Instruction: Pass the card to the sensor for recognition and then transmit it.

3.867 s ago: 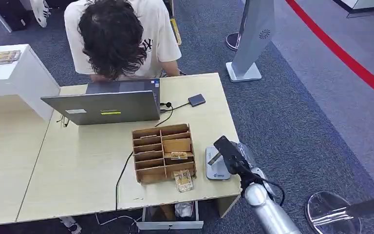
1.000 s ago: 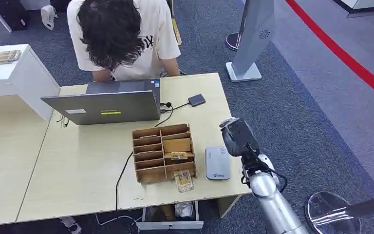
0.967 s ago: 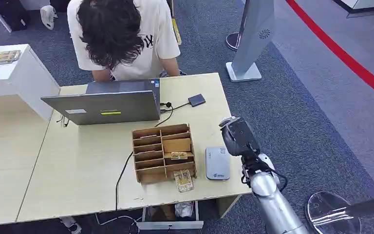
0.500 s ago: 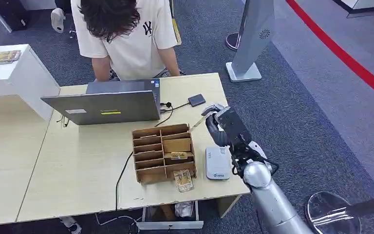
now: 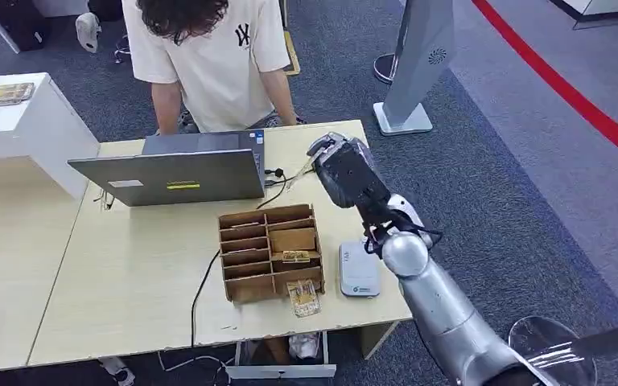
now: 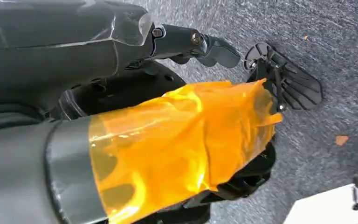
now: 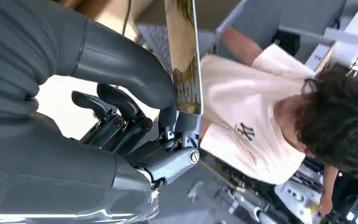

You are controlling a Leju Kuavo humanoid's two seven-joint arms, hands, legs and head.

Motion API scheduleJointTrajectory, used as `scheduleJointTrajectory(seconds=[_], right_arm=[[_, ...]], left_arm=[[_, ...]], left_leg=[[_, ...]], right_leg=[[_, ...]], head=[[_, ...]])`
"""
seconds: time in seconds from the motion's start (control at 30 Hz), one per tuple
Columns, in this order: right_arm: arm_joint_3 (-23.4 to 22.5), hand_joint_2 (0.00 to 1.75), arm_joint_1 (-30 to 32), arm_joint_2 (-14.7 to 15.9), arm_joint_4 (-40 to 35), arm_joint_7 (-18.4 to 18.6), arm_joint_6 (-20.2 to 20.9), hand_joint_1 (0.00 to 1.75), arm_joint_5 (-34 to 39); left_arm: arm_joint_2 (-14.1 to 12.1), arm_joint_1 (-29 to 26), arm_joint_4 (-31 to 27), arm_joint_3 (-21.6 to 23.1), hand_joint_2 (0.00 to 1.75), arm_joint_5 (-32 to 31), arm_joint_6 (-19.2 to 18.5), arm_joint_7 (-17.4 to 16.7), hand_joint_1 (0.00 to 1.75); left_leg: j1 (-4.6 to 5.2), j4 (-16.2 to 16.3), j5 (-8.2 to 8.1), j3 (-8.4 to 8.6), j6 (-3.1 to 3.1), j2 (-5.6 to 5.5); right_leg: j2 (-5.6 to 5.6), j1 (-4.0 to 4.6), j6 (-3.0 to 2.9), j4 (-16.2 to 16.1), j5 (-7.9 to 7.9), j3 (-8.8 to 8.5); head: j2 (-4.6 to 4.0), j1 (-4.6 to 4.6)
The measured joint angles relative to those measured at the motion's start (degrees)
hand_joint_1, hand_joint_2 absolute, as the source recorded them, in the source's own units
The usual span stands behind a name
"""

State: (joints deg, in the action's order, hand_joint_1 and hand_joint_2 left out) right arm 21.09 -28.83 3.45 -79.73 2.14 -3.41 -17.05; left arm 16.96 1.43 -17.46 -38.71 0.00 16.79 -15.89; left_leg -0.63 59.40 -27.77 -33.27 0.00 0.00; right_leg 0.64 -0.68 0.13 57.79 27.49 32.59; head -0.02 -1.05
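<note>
My right hand (image 5: 344, 170) is raised above the far right part of the table, level with the laptop. It pinches a tan printed card (image 7: 184, 60) between the thick thumb (image 7: 121, 63) and the dark fingers. The card stands on edge and points toward a person (image 5: 213, 52) in a white T-shirt behind the table. The grey card sensor (image 5: 359, 270) lies flat near the table's front right, in front of and below the hand. My left hand (image 6: 168, 140), its thumb wrapped in orange tape, hangs over grey carpet and holds nothing.
A cardboard organiser (image 5: 269, 251) with several slots stands left of the sensor, and another card (image 5: 303, 297) lies in front of it. An open laptop (image 5: 169, 175) sits at the table's far side. A white cabinet (image 5: 24, 121) stands at the left.
My right hand has lifted off the sensor and carried the card away across the table toward the person. The person has straightened up from bending over the laptop.
</note>
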Motion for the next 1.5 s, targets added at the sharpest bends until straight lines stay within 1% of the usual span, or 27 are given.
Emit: scheduleJointTrajectory(seconds=[0.17, 0.27, 0.33, 0.57, 0.63, 0.8, 0.97, 1.27, 1.37, 1.5], right_arm=[[0.4, 1.75, -5.9, -1.3, 4.2, 2.1, -2.8, 1.75, -6.0], [0.4, 1.75, -8.1, -2.0, 5.9, 2.5, -3.2, 1.75, -6.9], [0.4, 1.75, -9.2, -2.4, 7.4, 2.6, -4.3, 1.75, -8.8], [0.1, 1.75, -15.1, -3.9, 15.0, 3.8, -9.0, 1.75, -17.5], [0.0, 1.75, -16.6, -4.3, 17.1, 5.0, -10.7, 1.75, -20.9], [-0.4, 1.75, -19.5, -5.0, 22.3, 5.9, -13.7, 1.75, -26.6], [-1.5, 1.75, -22.3, -5.9, 27.3, 6.7, -14.7, 1.75, -29.1], [-3.6, 1.75, -26.3, -7.3, 34.9, 6.2, -17.3, 1.75, -31.1], [-4.4, 1.75, -26.9, -7.6, 36.9, 5.9, -18.5, 1.75, -32.2], [-4.7, 1.75, -27.1, -7.8, 38.7, 5.9, -19.0, 1.75, -33.4]], left_arm=[[0.0, -0.2, -0.1, -1.1, 0.0, -3.9, -1.2, -1.0, 0.0], [0.0, -0.2, -0.4, -1.6, 0.0, -4.7, -1.5, -1.1, 0.0], [0.0, -0.3, -0.4, -2.1, 0.0, -5.9, -1.7, -1.4, 0.0], [0.0, -0.6, -0.5, -3.8, 0.0, -10.5, -2.9, -2.2, 0.0], [0.0, -0.7, -0.5, -4.3, 0.0, -11.8, -3.2, -2.4, 0.0], [0.0, -0.8, -0.5, -5.4, 0.0, -14.6, -4.0, -2.7, 0.0], [0.0, -1.0, -0.5, -6.6, 0.0, -16.5, -4.3, -2.7, 0.0], [0.1, -1.2, -0.5, -8.2, 0.0, -18.9, -4.7, -2.7, 0.0], [0.1, -1.3, -0.5, -8.8, 0.0, -20.0, -4.7, -2.6, 0.0], [0.1, -1.4, -0.5, -9.6, 0.0, -20.8, -4.7, -2.4, 0.0]], left_leg=[[0.0, 0.0, 0.03, 0.01, -0.04, -0.01], [-0.01, 0.0, 0.03, 0.02, -0.04, -0.03], [-0.01, 0.0, 0.03, 0.01, -0.04, -0.03], [-0.01, 0.0, 0.04, 0.03, -0.04, -0.02], [-0.01, 0.0, 0.04, 0.03, -0.04, -0.02], [-0.01, 0.0, 0.04, 0.03, -0.05, -0.02], [-0.01, 0.0, 0.04, 0.04, -0.05, -0.01], [-0.01, 0.0, 0.04, 0.06, -0.05, -0.01], [-0.01, 0.0, 0.04, 0.06, -0.05, -0.02], [-0.01, 0.0, 0.04, 0.07, -0.05, 0.0]], right_leg=[[0.01, 0.0, 0.0, 0.0, -0.01, 0.0], [0.02, 0.01, -0.01, 0.0, -0.01, 0.0], [0.02, 0.01, -0.01, 0.0, -0.01, 0.0], [0.01, 0.0, 0.0, 0.0, -0.01, 0.0], [0.01, 0.0, 0.0, 0.0, -0.02, 0.0], [0.01, 0.0, 0.0, 0.0, -0.02, 0.0], [0.0, 0.0, 0.0, 0.0, -0.02, 0.01], [-0.01, 0.0, 0.0, 0.0, -0.02, 0.01], [0.0, 0.01, 0.0, 0.0, -0.03, 0.0], [-0.02, 0.01, 0.0, 0.0, -0.03, 0.01]], head=[[0.0, 0.0], [0.0, 0.0], [0.0, 0.0], [0.0, 0.0], [0.0, 0.0], [0.0, 0.0], [0.0, 0.0], [0.0, 0.02], [0.0, 0.0], [0.0, 0.0]])
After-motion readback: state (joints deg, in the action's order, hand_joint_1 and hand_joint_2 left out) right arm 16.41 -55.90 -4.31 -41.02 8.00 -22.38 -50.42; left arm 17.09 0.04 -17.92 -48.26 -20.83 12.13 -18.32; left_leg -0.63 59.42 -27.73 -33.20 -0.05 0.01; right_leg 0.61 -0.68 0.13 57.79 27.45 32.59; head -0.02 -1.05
